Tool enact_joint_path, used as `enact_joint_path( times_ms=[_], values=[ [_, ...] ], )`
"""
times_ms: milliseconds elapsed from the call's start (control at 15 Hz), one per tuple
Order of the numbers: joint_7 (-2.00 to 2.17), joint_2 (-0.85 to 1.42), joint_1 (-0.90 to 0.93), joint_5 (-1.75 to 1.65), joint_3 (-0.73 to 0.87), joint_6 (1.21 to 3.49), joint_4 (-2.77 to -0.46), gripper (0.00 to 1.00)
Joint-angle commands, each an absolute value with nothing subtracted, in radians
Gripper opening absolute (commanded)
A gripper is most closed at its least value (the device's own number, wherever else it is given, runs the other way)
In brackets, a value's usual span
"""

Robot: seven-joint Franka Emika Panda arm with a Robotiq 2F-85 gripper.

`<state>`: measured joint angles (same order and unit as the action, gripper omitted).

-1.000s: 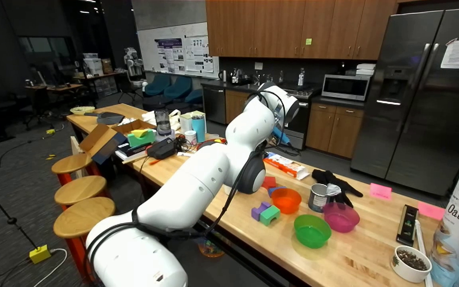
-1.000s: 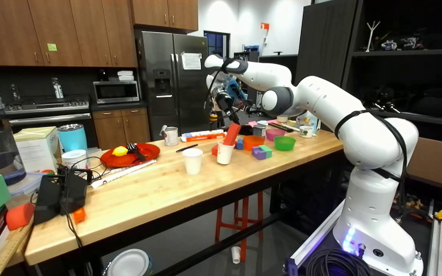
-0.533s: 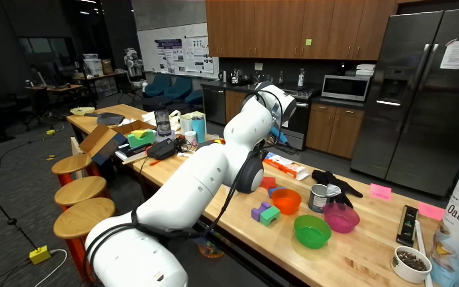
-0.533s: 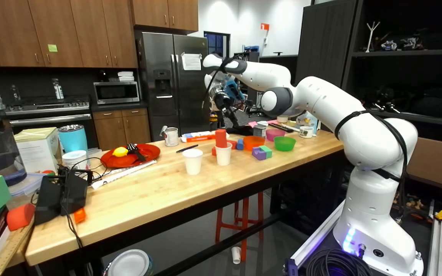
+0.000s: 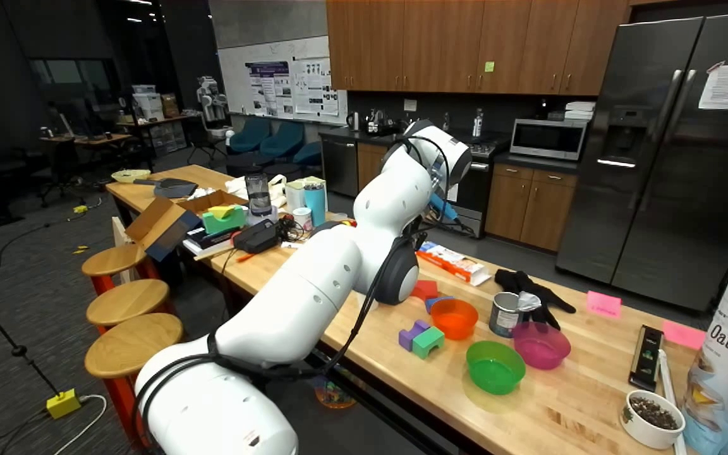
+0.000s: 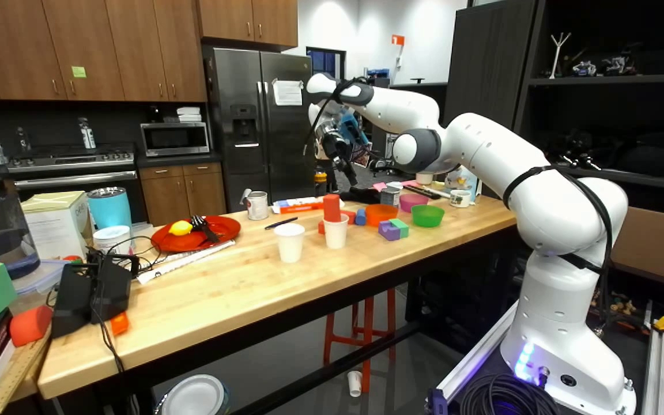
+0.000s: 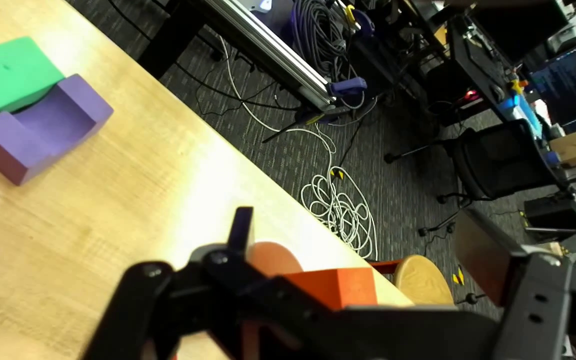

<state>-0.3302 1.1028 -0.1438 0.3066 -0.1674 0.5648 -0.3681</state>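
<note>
1. Over the wooden table [image 6: 234, 300], the gripper [image 7: 358, 240] hangs with its fingers wide apart and nothing clamped between them; in an exterior view its tips stand above and clear of the red block [image 6: 332, 208].
2. The red block stands upright in a white cup [image 6: 336, 235], rising well out of its rim; a second white cup [image 6: 290, 243] stands near it.
3. The step in hand looks like the close of a release: the cup seems to bear the block, and the gripper none of it.
4. The next move, I judge, calls for drawing the gripper away with its fingers wide, since a brush against so tall a block could tip the light cup.
5. The wrist view alone shows the gap between the fingers, and a tangle of pale cable [image 7: 335, 210] on the floor. A red shape [image 7: 340, 287] lies partly behind the gripper there; it is probably the block in the cup, but too much is covered to be sure.
6. In an exterior view the robot's arm [image 5: 313, 284] hides the gripper and that block, yet the dark contents [image 5: 653, 411] of a white bowl [image 5: 648, 436] can be seen.
</note>
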Motion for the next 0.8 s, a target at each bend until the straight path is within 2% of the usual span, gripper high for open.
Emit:
enact_joint_path(
  times_ms=[0,733],
  values=[
    [-0.363,1.088,-0.154,0.299,-0.187,0.578,-0.373,1.00],
    [-0.463,1.105,-0.163,0.339,-0.251,0.681,-0.366,1.00]
  ],
)
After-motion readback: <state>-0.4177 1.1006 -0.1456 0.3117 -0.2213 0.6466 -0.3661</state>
